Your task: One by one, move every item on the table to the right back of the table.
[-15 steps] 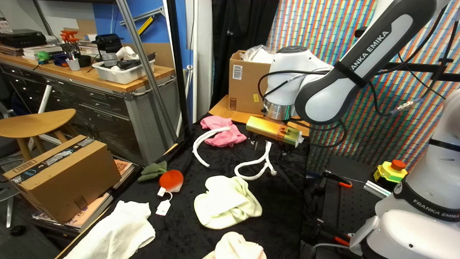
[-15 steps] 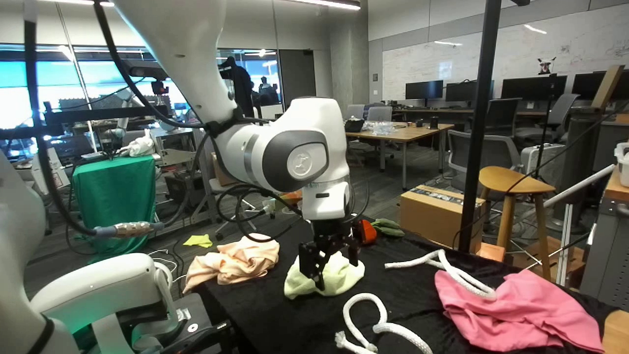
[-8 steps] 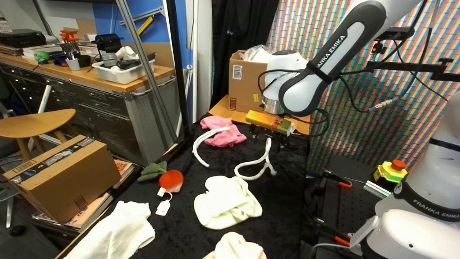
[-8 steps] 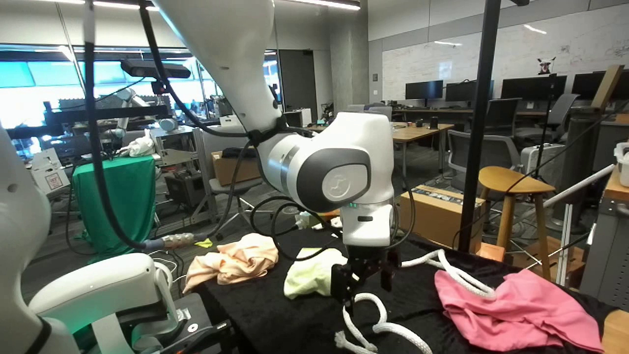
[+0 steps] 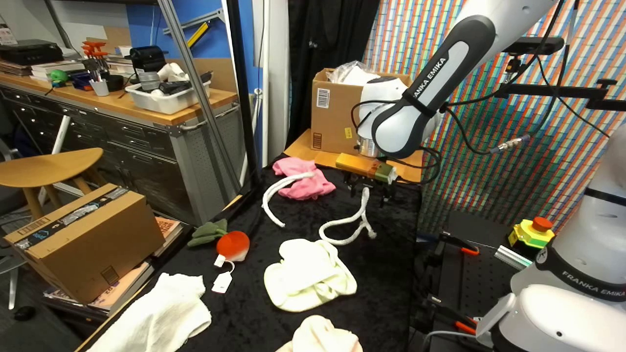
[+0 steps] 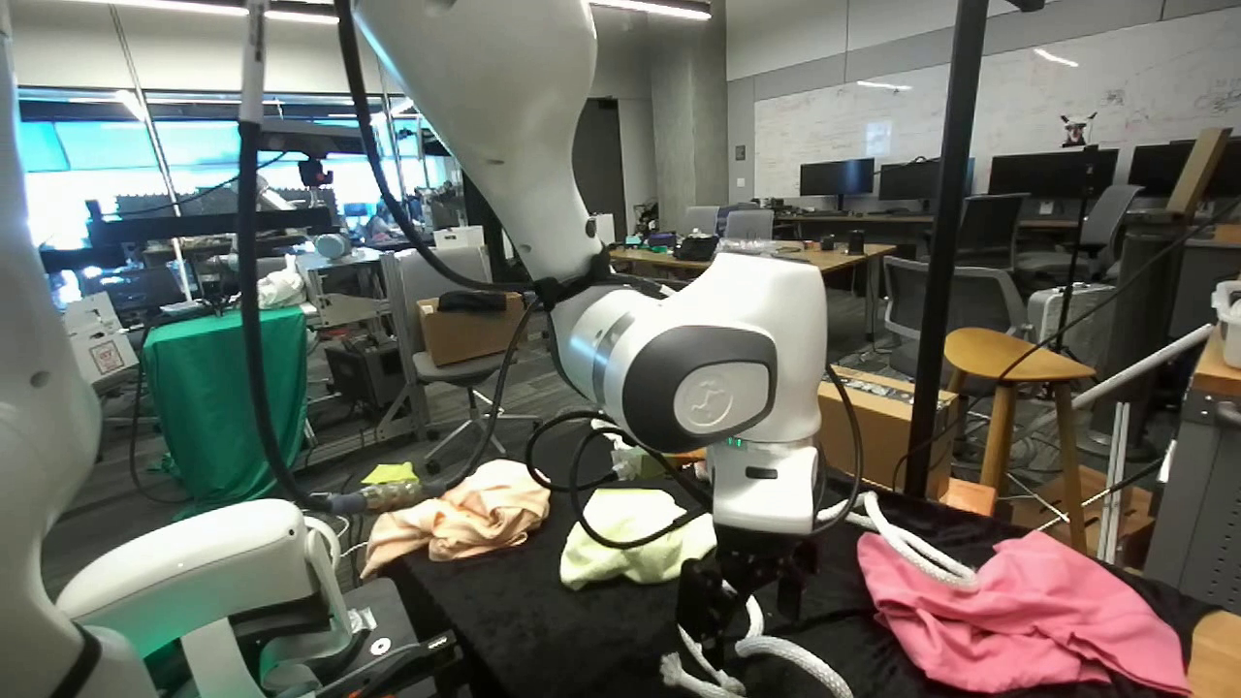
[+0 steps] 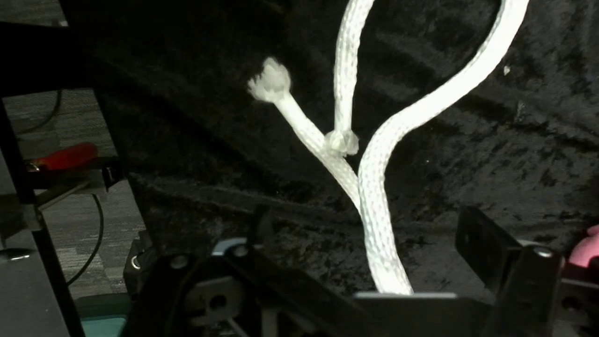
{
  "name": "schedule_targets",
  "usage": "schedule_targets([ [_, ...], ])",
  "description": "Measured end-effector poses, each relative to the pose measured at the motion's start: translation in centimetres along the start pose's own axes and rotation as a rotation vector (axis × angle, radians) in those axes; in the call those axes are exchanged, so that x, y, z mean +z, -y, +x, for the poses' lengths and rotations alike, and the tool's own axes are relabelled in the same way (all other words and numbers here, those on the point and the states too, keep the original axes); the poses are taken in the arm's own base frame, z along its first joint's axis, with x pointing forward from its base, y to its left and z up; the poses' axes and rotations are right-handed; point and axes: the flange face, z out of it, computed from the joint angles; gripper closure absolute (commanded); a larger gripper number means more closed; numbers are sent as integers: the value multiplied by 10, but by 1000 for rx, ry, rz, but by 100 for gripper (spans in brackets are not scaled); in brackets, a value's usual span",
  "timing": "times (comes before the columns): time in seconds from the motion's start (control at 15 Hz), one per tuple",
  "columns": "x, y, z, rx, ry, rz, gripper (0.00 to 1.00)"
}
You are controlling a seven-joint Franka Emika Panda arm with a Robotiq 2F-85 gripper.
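My gripper (image 5: 369,193) is open, with its jaws wide apart and nothing between the pads. It hovers over a white rope (image 5: 363,210). In the wrist view the rope (image 7: 374,187) runs between the fingertips, and its frayed end (image 7: 270,80) lies ahead. The gripper (image 6: 751,611) partly hides the rope in an exterior view. A pink cloth (image 5: 313,188) with another white rope (image 5: 270,193) on it lies at the far end. A pale green cloth (image 5: 313,278), a peach cloth (image 5: 323,337), a white cloth (image 5: 161,313) and a red-orange plush with green leaves (image 5: 233,243) also lie on the black table.
A cardboard box (image 5: 337,117) stands behind the far table edge. A brown box (image 5: 93,244) sits beside the table. A black upright post (image 6: 940,252) stands at the table's side. The robot base (image 5: 567,254) and a tray with red-handled tools (image 5: 469,251) are alongside.
The open gripper has moved from in front of the pale green cloth to over the white rope, right and down in an exterior view. The items on the table have not moved.
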Motion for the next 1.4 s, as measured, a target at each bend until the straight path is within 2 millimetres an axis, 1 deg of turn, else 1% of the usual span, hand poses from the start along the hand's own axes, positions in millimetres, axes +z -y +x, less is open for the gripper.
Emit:
schedule_targets([
  [0.27, 4, 7, 15, 10, -19, -3, 0],
  [0.6, 7, 16, 24, 13, -32, -2, 0],
  [0.67, 9, 17, 25, 14, -33, -4, 7],
  [0.73, 10, 18, 25, 13, -34, -6, 26],
  [1.13, 22, 20, 25, 0, -37, -18, 73],
  [1.27, 24, 20, 26, -2, -38, -17, 87],
  [1.4, 23, 20, 27, -3, -39, -16, 92],
])
